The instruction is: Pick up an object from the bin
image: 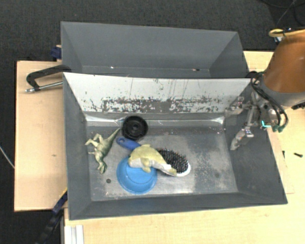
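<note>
In the camera view, the pincer [242, 136] was seen at the arm's side of the grey bin [254, 187], above a bare stretch of the floor and close to the sloping wall on that side. Whether it was set wide or narrow could not be told, and nothing was seen carried in it. The task was therefore judged to be at its start: no thing was grasped or lifted, and the approach, the closing and the lift were all left to be done. All loose things were found well apart from the pincer, grouped toward the opposite side of the bin floor. Nearest to the pincer lay a black hairbrush [175, 162] with a white rim, bristles turned up. Just beyond the hairbrush, and touching it, lay a pale yellow toy animal [145, 158], resting partly on a blue round dish [136, 179]. Farther off, toward the back wall, a black round cap [134, 127] was placed. Farthest from the pincer lay a green toy dinosaur [101, 146] on its side. The hairbrush was judged the shortest reach, though a traverse across the bare floor would be required before any descent.
</note>
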`<state>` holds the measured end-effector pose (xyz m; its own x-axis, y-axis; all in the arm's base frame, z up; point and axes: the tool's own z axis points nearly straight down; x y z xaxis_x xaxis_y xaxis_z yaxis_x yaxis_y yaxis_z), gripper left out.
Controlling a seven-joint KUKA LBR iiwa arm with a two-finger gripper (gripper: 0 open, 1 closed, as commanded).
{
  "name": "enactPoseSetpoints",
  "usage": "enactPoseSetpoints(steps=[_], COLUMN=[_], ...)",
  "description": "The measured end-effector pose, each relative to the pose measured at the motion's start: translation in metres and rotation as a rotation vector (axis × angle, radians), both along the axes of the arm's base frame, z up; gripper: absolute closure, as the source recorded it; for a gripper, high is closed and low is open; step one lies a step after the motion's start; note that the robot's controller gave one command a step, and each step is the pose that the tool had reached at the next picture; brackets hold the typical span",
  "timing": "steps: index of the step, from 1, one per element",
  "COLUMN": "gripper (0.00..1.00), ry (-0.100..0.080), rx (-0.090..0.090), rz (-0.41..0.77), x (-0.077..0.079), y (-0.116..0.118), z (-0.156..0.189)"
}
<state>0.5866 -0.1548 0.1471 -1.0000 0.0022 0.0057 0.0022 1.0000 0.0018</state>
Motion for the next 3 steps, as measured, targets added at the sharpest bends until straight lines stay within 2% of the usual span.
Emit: enactPoseSetpoints(steps=[1, 2, 3], gripper=[1.0, 0.0, 1.0], ry=[-0.008, -0.008, -0.008], rx=[-0.002, -0.002, -0.002], rz=[0.003, 0.003, 0.003], x=[0.0022, 0.0022, 0.0022], y=[0.0008, 0.0008, 0.0009], z=[0.005, 0.005, 0.005])
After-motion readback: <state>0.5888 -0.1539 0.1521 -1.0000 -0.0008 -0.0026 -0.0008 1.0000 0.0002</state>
